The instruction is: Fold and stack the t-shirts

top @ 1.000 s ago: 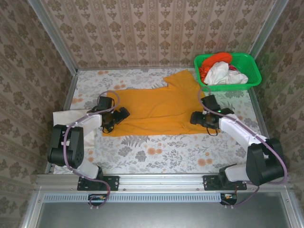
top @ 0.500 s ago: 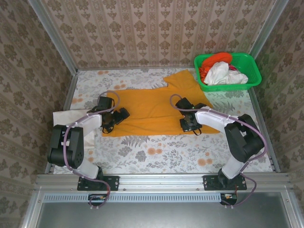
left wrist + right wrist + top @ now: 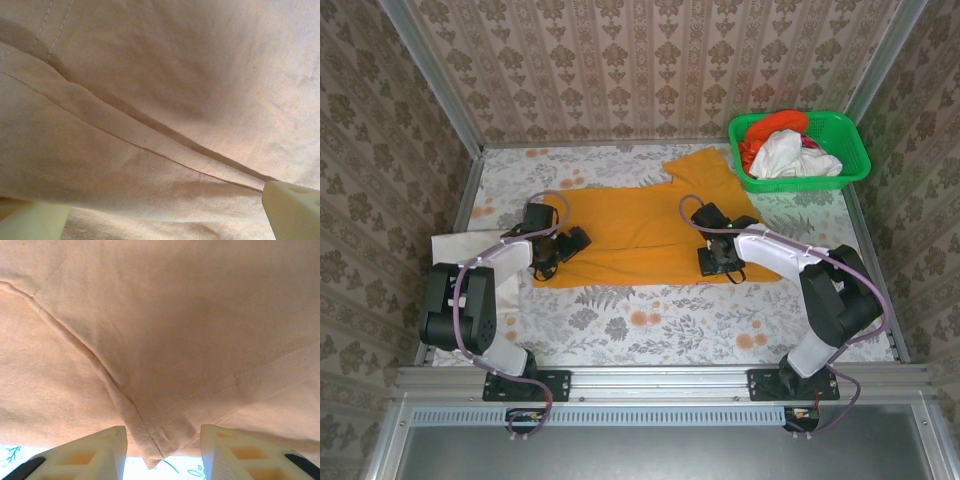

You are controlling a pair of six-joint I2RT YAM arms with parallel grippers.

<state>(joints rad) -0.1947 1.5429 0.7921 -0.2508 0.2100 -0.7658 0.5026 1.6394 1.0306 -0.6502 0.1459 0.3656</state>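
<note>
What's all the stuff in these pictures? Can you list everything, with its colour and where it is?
orange t-shirt: one, amber-orange, spread flat across the middle of the table.
basket: one, green plastic, far right corner of the table.
white shirt: one, white, bunched up in the basket.
red-orange shirt: one, red-orange, bunched up in the basket behind the white one.
white cloth: one, white, left edge of the table, partly under the left arm.
table: one, floral-patterned top.
walls: brown patterned, around three sides.
left arm: one, black and white, jaws wide open at the orange t-shirt's left end.
right arm: one, black and white, jaws apart at a hem corner.
</note>
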